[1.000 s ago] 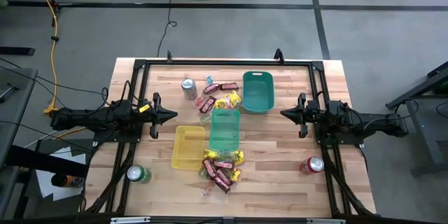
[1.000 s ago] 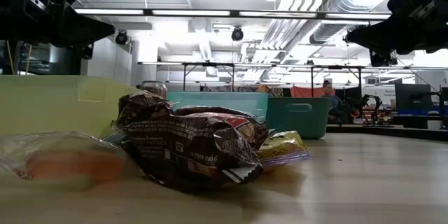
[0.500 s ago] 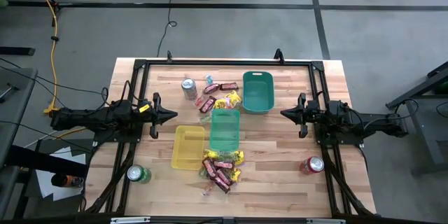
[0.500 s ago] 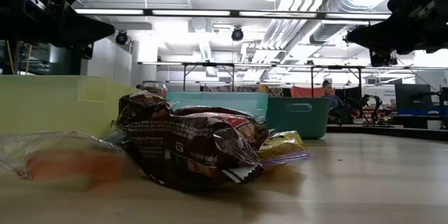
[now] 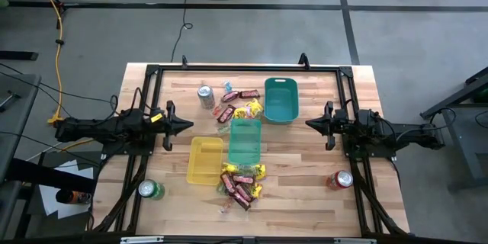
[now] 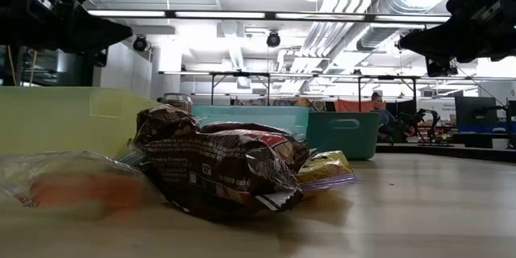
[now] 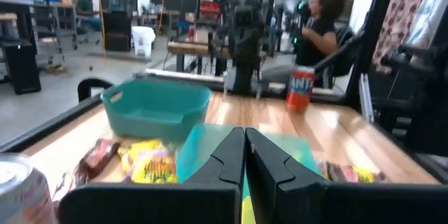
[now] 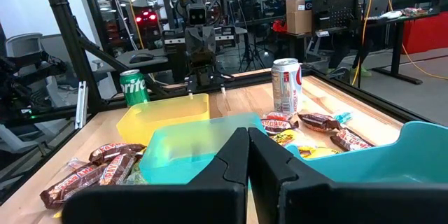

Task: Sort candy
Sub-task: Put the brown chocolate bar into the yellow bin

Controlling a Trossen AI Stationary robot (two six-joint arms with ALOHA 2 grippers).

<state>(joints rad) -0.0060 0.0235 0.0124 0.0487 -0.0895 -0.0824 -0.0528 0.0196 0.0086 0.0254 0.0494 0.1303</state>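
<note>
The candy lies in two heaps on the wooden table. One heap of dark red-brown bars and yellow packets [image 5: 242, 183] is at the near middle. The other [image 5: 236, 108] is farther back, between a silver can [image 5: 206, 96] and a teal tray [image 5: 280, 99]. In the low view a brown bar [image 6: 218, 169] fills the foreground. My left gripper [image 5: 191, 126] hovers shut at the table's left, pointing level toward the middle. My right gripper [image 5: 307, 123] hovers shut at the right, facing it. In their wrist views the left gripper [image 7: 245, 140] and the right gripper [image 8: 248, 140] have their fingers together, with nothing between them.
A yellow tray [image 5: 204, 160] and a second teal tray [image 5: 245, 140] lie side by side in the middle. A green can [image 5: 150, 191] stands near left and a red can [image 5: 340, 180] near right. A black frame [image 5: 244, 67] rims the table. A person [image 7: 322, 21] sits beyond the table.
</note>
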